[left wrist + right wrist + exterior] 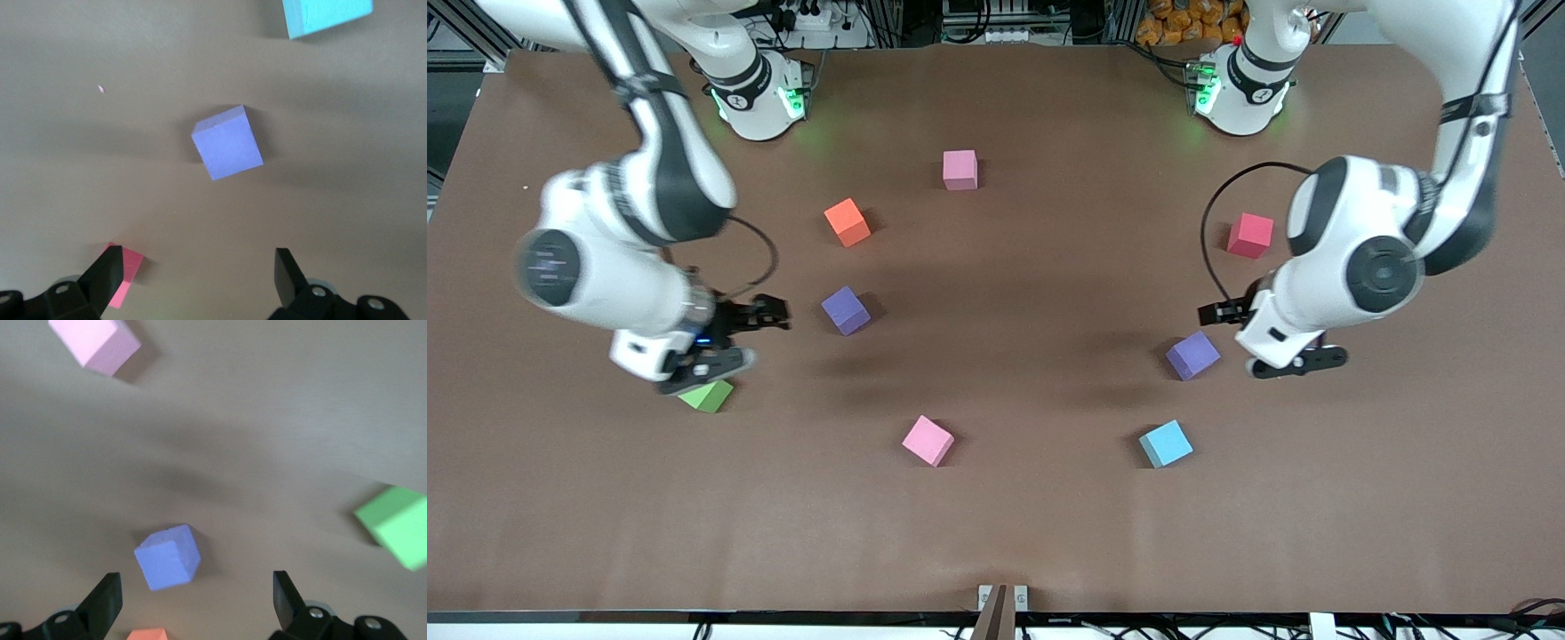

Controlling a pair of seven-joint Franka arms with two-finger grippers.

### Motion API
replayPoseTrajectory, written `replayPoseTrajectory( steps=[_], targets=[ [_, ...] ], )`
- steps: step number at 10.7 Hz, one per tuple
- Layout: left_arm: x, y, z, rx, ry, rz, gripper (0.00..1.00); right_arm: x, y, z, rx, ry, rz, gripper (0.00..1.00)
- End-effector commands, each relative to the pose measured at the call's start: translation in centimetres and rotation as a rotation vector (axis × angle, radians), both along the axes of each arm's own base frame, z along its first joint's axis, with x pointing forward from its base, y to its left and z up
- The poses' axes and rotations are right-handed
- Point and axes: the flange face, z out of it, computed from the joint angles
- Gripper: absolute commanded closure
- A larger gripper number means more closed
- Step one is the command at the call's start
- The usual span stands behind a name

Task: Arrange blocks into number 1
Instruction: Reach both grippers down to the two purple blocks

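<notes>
Eight foam cubes lie scattered on the brown table: a pink block [959, 169], orange block [847, 222], purple block [845, 309], second purple block [1192, 356], red block [1250, 236], second pink block [927, 440], light blue block [1165, 444] and green block [707, 396]. My right gripper [767, 336] hovers open and holds nothing, between the green block [395, 525] and the purple block [168, 557]. My left gripper [1232, 340] hangs open and holds nothing, beside the second purple block [227, 143], with the red block [123, 273] near one finger.
The robot bases stand at the table's back edge. A small metal bracket [1002, 597] sits at the front edge. Bare brown table [1014, 293] spreads between the blocks in the middle.
</notes>
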Motion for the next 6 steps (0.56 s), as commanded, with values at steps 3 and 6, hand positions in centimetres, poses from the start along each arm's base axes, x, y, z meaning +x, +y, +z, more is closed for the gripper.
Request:
replayPoseTrajectory(
  steps=[3, 6],
  targets=[
    [1.1, -0.2, -6.4, 0.032, -0.018, 0.173, 0.00, -6.2, 4.1, -7.9, -0.002, -0.089, 0.075, 0.00],
    [1.5, -1.0, -9.2, 0.071, -0.043, 0.316, 0.00, -7.8, 4.6, -9.6, -0.012, -0.081, 0.098, 0.00]
  ],
)
